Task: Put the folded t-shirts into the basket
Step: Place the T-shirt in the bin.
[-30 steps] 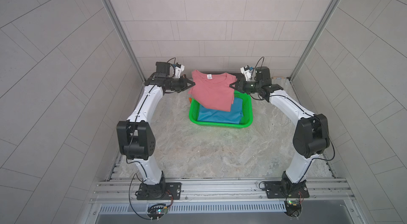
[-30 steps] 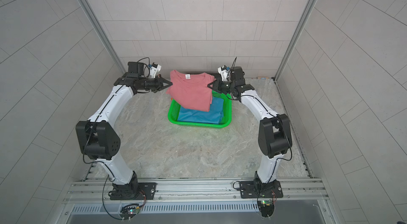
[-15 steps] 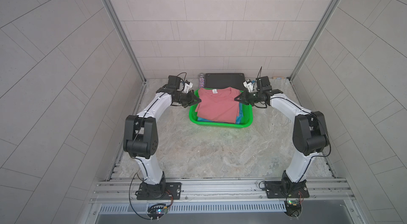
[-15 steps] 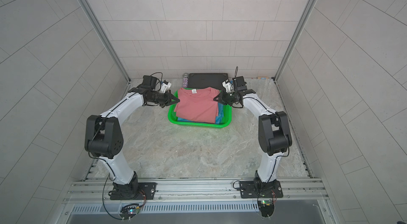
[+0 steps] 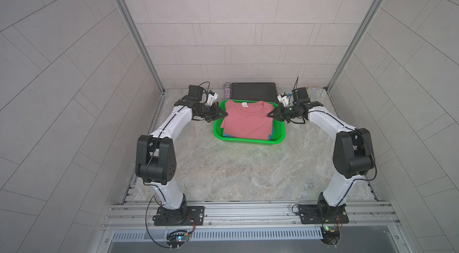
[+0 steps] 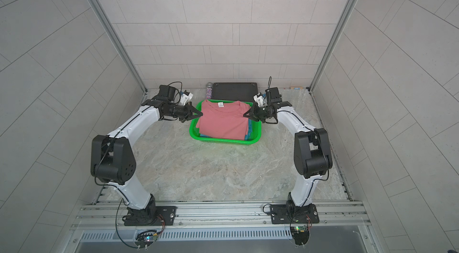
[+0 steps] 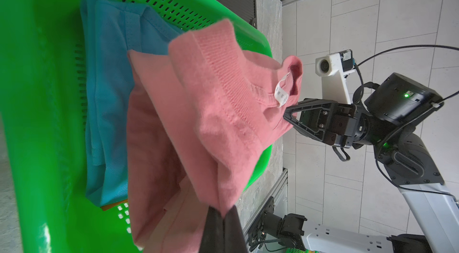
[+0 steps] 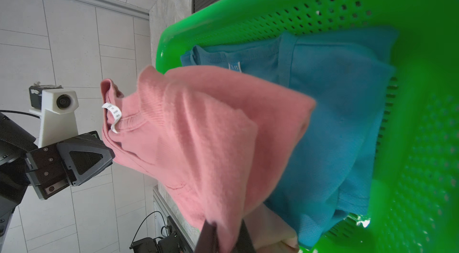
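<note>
Desk [image 5: 236, 172]: matte stone-look top, grey-green marbling. Room: pale grey tiled walls [image 5: 236, 28] on three sides, with aluminium posts [image 5: 134, 33] at the two back corners. A slotted aluminium rail [image 5: 248, 210] runs along the near side, well in front of the basket [image 5: 248, 142], and carries both arm bases.

The green mesh basket sits on the desk between the two grippers. Just behind its far rim a flat black case [image 5: 254, 90] lies against the back wall. A glitter bottle [image 5: 227, 90] stands just beside the case, off the basket's far left corner. A small box [image 5: 312, 87] sits well off to the basket's right, by the back-right post.

Pink tee [image 5: 246, 122] is on top of the stack inside the basket, collar and label toward the far rim. Its collar end is lifted off the pile and the lower end rests on it.
- left gripper [image 5: 225, 114]: over the basket's left rim, jaws pinched closed on the pink tee's left shoulder corner.
- right gripper [image 5: 268, 115]: over the right rim, jaws pinched closed on the right shoulder corner.

Blue tee [image 7: 109, 90] lies flat in the basket under the pink one. An orange sliver shows beneath the blue in the left wrist view. It is probably the orange tee [image 7: 114, 205], but only an edge is visible.
</note>
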Robot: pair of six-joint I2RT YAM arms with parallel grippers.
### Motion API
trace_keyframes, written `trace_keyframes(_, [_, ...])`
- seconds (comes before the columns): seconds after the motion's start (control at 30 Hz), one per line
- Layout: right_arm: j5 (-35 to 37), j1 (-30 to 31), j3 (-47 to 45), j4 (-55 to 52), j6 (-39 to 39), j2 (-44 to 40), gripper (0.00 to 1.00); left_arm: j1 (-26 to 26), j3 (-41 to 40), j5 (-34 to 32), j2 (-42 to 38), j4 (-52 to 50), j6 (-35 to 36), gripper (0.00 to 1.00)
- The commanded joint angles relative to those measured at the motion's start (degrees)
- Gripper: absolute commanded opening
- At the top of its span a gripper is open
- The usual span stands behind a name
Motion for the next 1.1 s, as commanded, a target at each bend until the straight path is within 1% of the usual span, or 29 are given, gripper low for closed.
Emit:
trace_keyframes(0.0, [1.31,-0.56,1.37,0.81,-1.45,1.15,0.0,0.18,-0.17,-1.6,3.24,-0.17,1.7,0.0])
trace_keyframes(0.1, [2.45,-1.6,3.97,-0.1,-2.33,3.98,0.0,-0.16,1.15,-5.01,6.41,1.54,2.62,0.0])
trace_keyframes(0.23, [3.15,-2.11,7.74,-2.15,-4.07,7.53,0.0,-0.52,2.05,-7.49,9.34,4.53,2.8,0.0])
trace_keyframes(0.3, [4.23,-2.14,8.18,-2.6,-3.95,8.74,0.05,-1.08,2.61,-9.51,10.1,5.34,3.72,0.0])
trace_keyframes(0.37, [4.83,-2.09,7.33,-2.01,-3.51,9.17,0.12,-1.56,2.59,-11.62,10.38,6.93,4.39,0.03])
trace_keyframes(0.43, [5.18,-2.1,5.58,-0.19,-2.72,8.79,0.14,-1.93,2.84,-13.84,10.67,8.19,5.36,0.06])
trace_keyframes(0.47, [5.81,-2.15,4.8,0.49,-2.29,8.38,0.14,-2.14,3.17,-14.98,10.91,8.87,5.97,0.09])
trace_keyframes(0.5, [6.44,-2.16,4.21,0.88,-2.03,8.09,0.22,-2.47,3.51,-16.34,11.12,9.47,6.78,0.13])
trace_keyframes(0.53, [7.13,-2.16,3.77,1.01,-1.98,7.76,0.31,-2.67,3.96,-17.82,11.33,9.69,7.59,0.2])
trace_keyframes(0.57, [8.02,-2.13,3.53,0.96,-1.98,7.45,0.38,-2.81,4.6,-18.49,11.73,9.77,8.29,0.24])
trace_keyframes(0.63, [9.06,-2.15,3.82,0.13,-2.38,6.76,0.48,-2.85,5.63,-18.58,12.19,9.67,8.85,0.27])
trace_keyframes(0.7, [11.04,-2.1,4.37,-1.53,-3.25,5.48,0.56,-2.82,5.97,-18.97,11.69,8.75,8.98,0.37])
trace_keyframes(0.77, [13.04,-2.11,4.74,-2.87,-3.97,3.53,0.58,-2.82,5.66,-19.13,10.53,7.83,9.02,0.47])
trace_keyframes(0.83, [14.73,-2.13,5.2,-3.8,-4.44,1.44,0.58,-2.78,5.66,-19.14,9.11,6.68,9.51,0.49])
trace_keyframes(0.87, [15.17,-2.14,5.51,-4.12,-4.58,0.39,0.59,-2.73,5.58,-19.38,8.07,6.42,10.0,0.52])
trace_keyframes(0.9, [15.68,-2.11,5.81,-4.43,-4.73,-0.74,0.59,-2.71,5.48,-19.68,7.16,6.37,10.83,0.53])
trace_keyframes(0.97, [16.83,-1.71,6.3,-4.83,-5.23,-2.83,0.6,-2.84,5.65,-20.48,4.78,6.04,12.42,0.62])
trace_keyframes(1.0, [17.79,-1.12,6.78,-5.34,-5.95,-3.66,0.6,-2.77,6.08,-20.7,3.78,5.68,13.1,0.7])
trace_keyframes(1.03, [19.05,-0.5,7.41,-6.1,-6.8,-4.79,0.61,-2.72,6.62,-20.87,2.81,4.98,13.87,0.72])
trace_keyframes(1.07, [19.71,0.16,7.85,-6.23,-7.58,-5.73,0.73,-2.72,7.11,-21.04,1.88,4.35,14.55,0.72])
